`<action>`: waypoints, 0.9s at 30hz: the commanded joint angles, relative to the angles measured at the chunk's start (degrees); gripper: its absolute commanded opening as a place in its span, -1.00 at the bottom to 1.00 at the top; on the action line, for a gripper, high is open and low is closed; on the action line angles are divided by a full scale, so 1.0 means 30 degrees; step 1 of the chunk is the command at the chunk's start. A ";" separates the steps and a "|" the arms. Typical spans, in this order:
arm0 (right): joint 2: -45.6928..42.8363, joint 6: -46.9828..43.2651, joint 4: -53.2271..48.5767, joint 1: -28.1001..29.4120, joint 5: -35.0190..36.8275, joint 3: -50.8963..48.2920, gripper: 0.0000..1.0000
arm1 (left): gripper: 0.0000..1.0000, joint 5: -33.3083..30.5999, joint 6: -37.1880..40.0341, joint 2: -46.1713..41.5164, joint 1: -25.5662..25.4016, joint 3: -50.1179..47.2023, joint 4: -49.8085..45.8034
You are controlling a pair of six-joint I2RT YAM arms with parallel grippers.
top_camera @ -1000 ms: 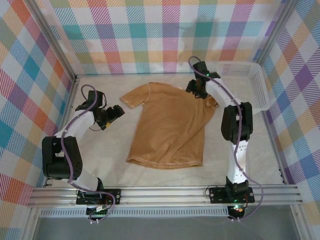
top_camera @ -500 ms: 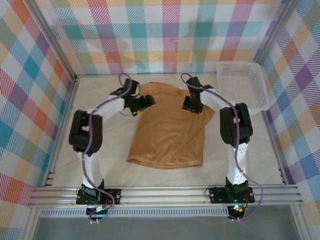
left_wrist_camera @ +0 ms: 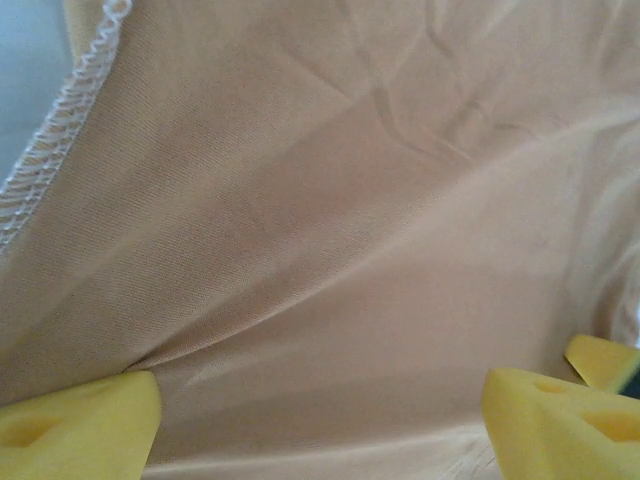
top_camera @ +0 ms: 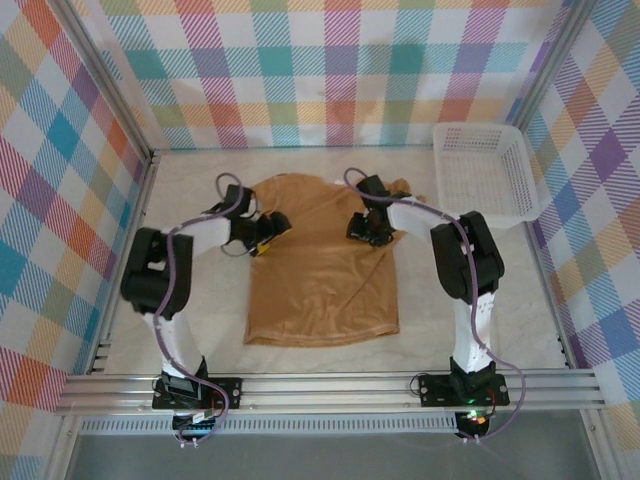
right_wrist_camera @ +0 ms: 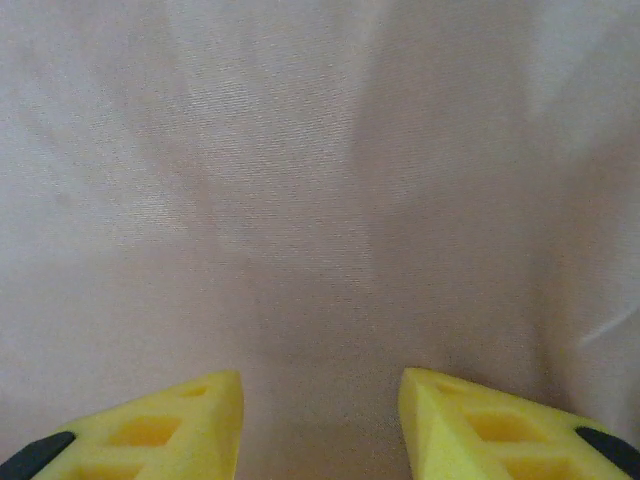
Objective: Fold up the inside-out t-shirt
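The tan t-shirt [top_camera: 320,290] lies flat in the middle of the table, hem toward the arms, seams and stitching [left_wrist_camera: 40,160] showing on the outside. My left gripper [top_camera: 271,228] rests on its left shoulder area. In the left wrist view its yellow fingertips [left_wrist_camera: 85,425] stand wide apart, open, with cloth spread under the gripper [left_wrist_camera: 320,430]. My right gripper [top_camera: 361,228] sits on the upper right chest, open [right_wrist_camera: 320,420], with smooth cloth between its pads [right_wrist_camera: 170,425]. The right sleeve [top_camera: 400,190] is bunched behind it.
A white mesh basket [top_camera: 480,175] stands at the back right corner. Bare pale tabletop [top_camera: 190,310] runs along the shirt's left side and another strip [top_camera: 520,290] along its right. Plaid walls close in the back and sides.
Both grippers have moved inward over the shirt's shoulders, the right one also toward the near edge. The shirt now looks narrower, and its hem has slid slightly nearer and to the left.
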 commanded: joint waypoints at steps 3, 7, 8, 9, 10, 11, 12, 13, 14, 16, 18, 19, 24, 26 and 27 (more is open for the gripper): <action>-0.1631 0.0329 -0.0713 0.1011 -0.0029 -0.1060 -0.01 | 0.76 -0.2947 0.2100 -0.3587 0.1257 -0.2920 -0.4564; -0.1214 -0.1174 -0.2254 0.0629 0.1467 0.1141 0.03 | 0.76 -0.2954 0.2572 -0.3400 0.1253 -0.1128 -0.5608; -0.0984 -0.1524 -0.2580 0.0521 0.1732 0.1717 0.03 | 0.75 -0.2912 0.2611 -0.3145 0.1258 -0.0581 -0.5896; -0.0647 -0.1884 -0.3137 0.0427 0.2215 0.2417 0.02 | 0.74 -0.2833 0.2609 -0.2846 0.1246 0.0024 -0.6135; -0.0320 -0.2260 -0.3564 0.0352 0.2775 0.3057 0.02 | 0.74 -0.2820 0.2538 -0.2724 0.1267 0.0497 -0.6232; -0.0071 -0.2629 -0.3803 0.0289 0.3273 0.3482 0.02 | 0.74 -0.2758 0.2416 -0.2687 0.1245 0.0797 -0.6158; 0.0193 -0.3065 -0.4023 0.0223 0.3890 0.3968 0.02 | 0.74 -0.2630 0.2296 -0.2693 0.1242 0.1144 -0.6120; 0.0447 -0.3479 -0.4141 0.0118 0.4408 0.4393 0.02 | 0.74 -0.2602 0.2232 -0.2685 0.1258 0.1552 -0.6210; 0.0707 -0.3765 -0.4235 -0.0033 0.4724 0.4794 0.02 | 0.74 -0.2572 0.2229 -0.2659 0.1267 0.1930 -0.6329; 0.1402 -0.4165 -0.4456 -0.0453 0.4958 0.5796 -0.02 | 0.74 -0.2764 0.2315 -0.2484 0.1243 0.2812 -0.6643; 0.2118 -0.4281 -0.4640 -0.0839 0.4688 0.6766 -0.03 | 0.74 -0.3062 0.2451 -0.2130 0.1253 0.3632 -0.6926; 0.2532 -0.4303 -0.4780 -0.0990 0.4468 0.7286 -0.04 | 0.75 -0.3190 0.2541 -0.1873 0.1289 0.4068 -0.7123; 0.3985 -0.4075 -0.5122 -0.1102 0.3270 0.9009 -0.07 | 0.75 -0.3697 0.2587 -0.0722 0.1536 0.5372 -0.7401; 0.4423 -0.3911 -0.4984 -0.1103 0.3208 0.9267 -0.17 | 0.75 -0.3677 0.2358 -0.0214 0.1741 0.5662 -0.7079; 0.4679 -0.3868 -0.5026 -0.1103 0.3325 0.9467 -0.30 | 0.75 -0.3591 0.2242 0.0143 0.1832 0.5846 -0.6896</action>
